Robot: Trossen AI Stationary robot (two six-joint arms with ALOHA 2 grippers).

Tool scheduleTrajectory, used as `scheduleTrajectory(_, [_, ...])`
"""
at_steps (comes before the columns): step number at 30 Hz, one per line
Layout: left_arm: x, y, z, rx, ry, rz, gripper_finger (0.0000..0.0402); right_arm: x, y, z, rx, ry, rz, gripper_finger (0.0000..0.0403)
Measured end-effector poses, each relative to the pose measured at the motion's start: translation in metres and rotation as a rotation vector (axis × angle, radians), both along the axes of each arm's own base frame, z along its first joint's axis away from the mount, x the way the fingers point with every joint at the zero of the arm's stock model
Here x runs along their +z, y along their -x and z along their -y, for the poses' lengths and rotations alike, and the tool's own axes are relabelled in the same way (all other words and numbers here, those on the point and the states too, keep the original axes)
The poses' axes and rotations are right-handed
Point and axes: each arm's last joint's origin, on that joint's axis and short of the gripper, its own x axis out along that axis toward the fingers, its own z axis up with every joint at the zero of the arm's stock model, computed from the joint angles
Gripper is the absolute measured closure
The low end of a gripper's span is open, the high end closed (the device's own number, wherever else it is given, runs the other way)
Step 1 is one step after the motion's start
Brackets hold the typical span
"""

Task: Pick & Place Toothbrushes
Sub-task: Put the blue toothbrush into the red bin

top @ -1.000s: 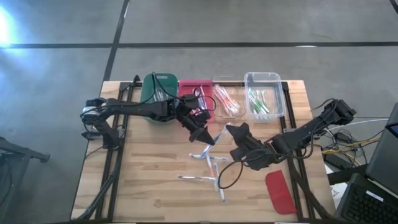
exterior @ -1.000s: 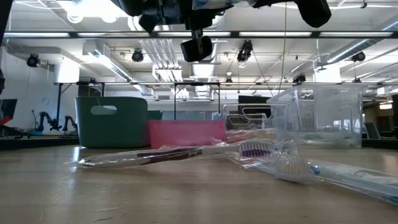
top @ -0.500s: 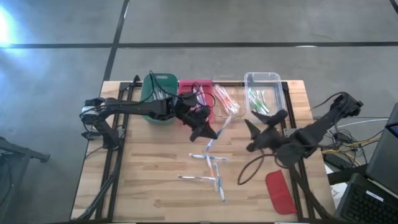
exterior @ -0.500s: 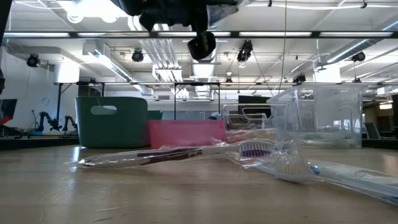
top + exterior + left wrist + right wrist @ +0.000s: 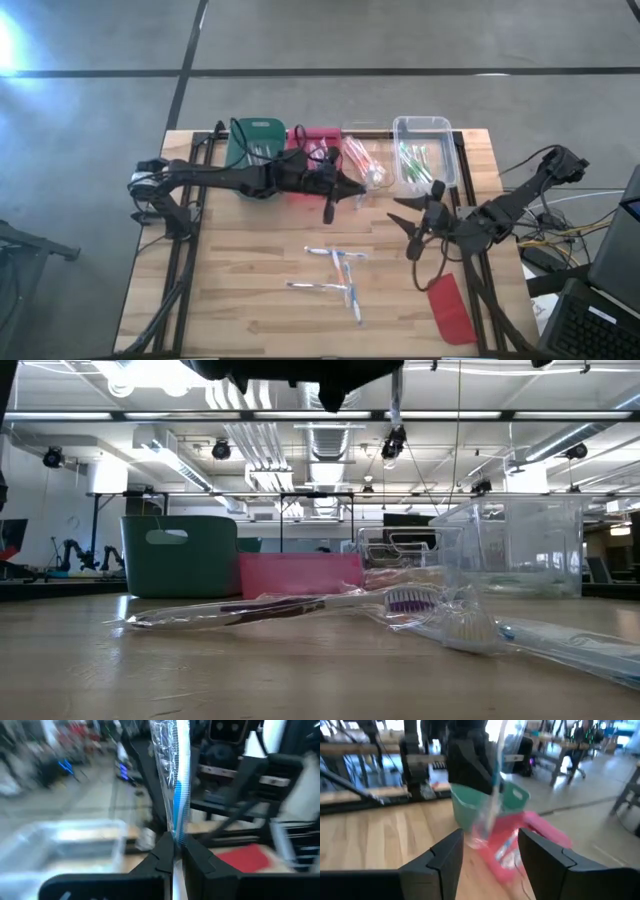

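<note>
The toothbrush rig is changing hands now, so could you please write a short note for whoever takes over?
Left tool: shut on a wrapped toothbrush, held up near the pink bin.
Right tool: open, empty, right of table centre.
Done: some brushes lie in the two clear bins, green ones in the right one.
Left: bin the held brush; several loose brushes lie mid-table. Red lid lies near the front right corner.
</note>
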Motion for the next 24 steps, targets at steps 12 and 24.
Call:
scheduleTrajectory(12, [0.009, -0.003, 0.013, 0.045, -0.163, 0.132, 0.0385, 0.013, -0.010, 0.001, 0.094, 0.113, 0.219, 0.0239])
scheduleTrajectory(24, [0.010, -0.003, 0.015, 0.011, -0.161, 0.147, 0.0385, 0.013, -0.027, 0.029, 0.150, 0.099, 0.245, 0.0247])
